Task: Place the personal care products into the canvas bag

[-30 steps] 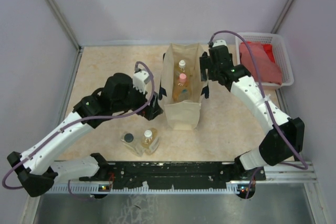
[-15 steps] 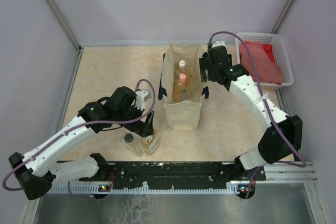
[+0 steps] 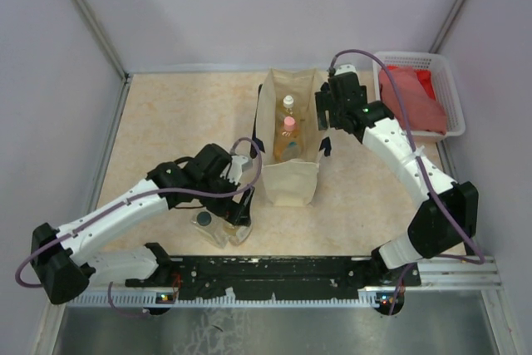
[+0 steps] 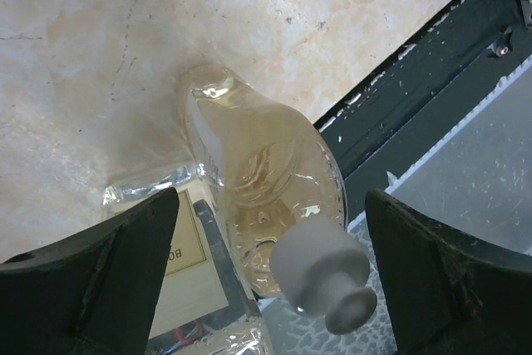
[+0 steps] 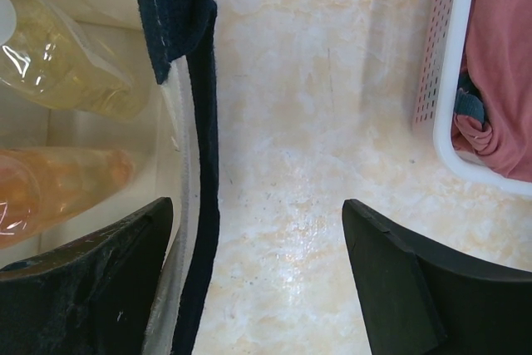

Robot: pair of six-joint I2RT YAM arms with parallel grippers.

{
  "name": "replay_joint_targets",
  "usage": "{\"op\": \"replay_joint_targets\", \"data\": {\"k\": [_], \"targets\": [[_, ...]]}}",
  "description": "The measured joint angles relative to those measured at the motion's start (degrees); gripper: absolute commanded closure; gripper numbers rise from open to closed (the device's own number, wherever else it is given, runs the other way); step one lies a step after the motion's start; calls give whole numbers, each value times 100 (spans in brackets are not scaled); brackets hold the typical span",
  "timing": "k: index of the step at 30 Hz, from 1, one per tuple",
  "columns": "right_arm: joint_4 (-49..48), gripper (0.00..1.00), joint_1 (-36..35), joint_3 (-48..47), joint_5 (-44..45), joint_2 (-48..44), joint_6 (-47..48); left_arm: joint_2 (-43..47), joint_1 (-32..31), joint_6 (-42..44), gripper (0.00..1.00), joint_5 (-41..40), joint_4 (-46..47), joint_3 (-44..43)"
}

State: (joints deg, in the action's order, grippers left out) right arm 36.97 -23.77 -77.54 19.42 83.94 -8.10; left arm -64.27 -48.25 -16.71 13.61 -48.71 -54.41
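canvas bag (image 3: 289,180) — mid-table, bottles (image 3: 288,126) in it | loose bottles (image 3: 205,222) front-left of bag | basket (image 3: 411,56) right-rear

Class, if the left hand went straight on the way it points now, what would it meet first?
The left hand would likely meet the white-capped bottle, lying between its open fingers; how far off is unclear.

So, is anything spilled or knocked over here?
Nothing stands out. The canvas bag stands upright with bottles inside; the white-capped bottle and dark-capped bottle outside it look upright, with no liquid on the table. The red cloth lies in the white basket.
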Motion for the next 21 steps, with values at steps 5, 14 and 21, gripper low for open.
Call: {"op": "replay_joint_targets", "data": {"k": [5, 14, 21], "targets": [[11, 17, 0, -24, 0, 22, 4, -245, -129, 26, 13, 81, 195, 68], [31, 17, 0, -24, 2, 24, 7, -494, -286, 96, 72, 59, 415, 79], [48, 17, 0, -24, 2, 24, 7, -501, -313, 109, 100, -59, 520, 22]]}}
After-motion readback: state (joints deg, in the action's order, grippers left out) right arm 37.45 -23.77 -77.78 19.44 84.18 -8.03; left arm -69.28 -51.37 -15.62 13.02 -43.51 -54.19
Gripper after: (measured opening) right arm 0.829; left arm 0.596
